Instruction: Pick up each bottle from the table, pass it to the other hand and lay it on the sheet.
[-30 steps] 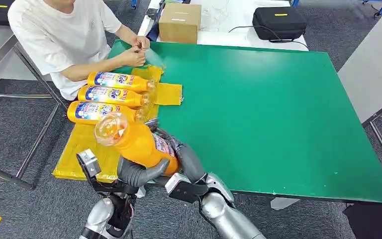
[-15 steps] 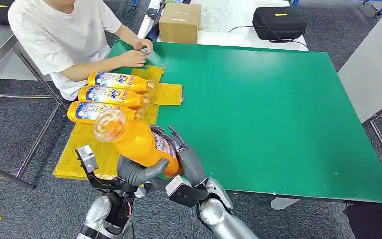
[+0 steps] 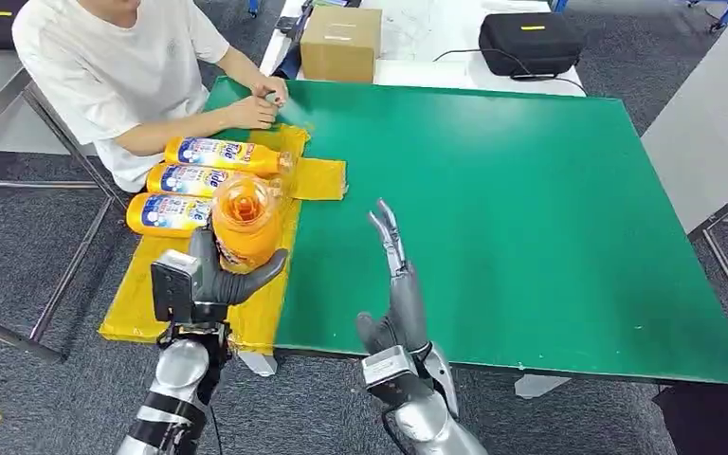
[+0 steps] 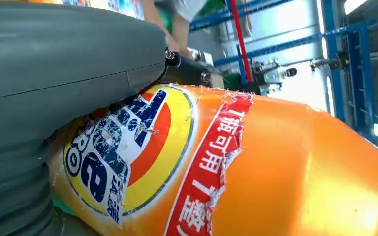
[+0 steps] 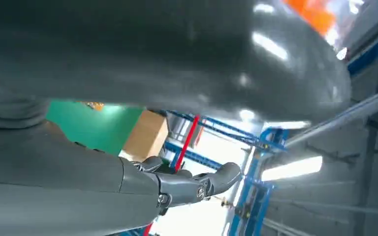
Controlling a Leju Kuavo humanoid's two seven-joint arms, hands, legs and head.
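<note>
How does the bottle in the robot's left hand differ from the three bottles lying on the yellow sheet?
The held bottle is gripped by the left hand above the yellow sheet; the three bottles rest on that sheet, untouched. The held bottle points one end toward the head camera, so it looks round; the three bottles lie on their sides in a row, labels showing along their length. All four are orange with a similar blue, red and yellow label.
</note>
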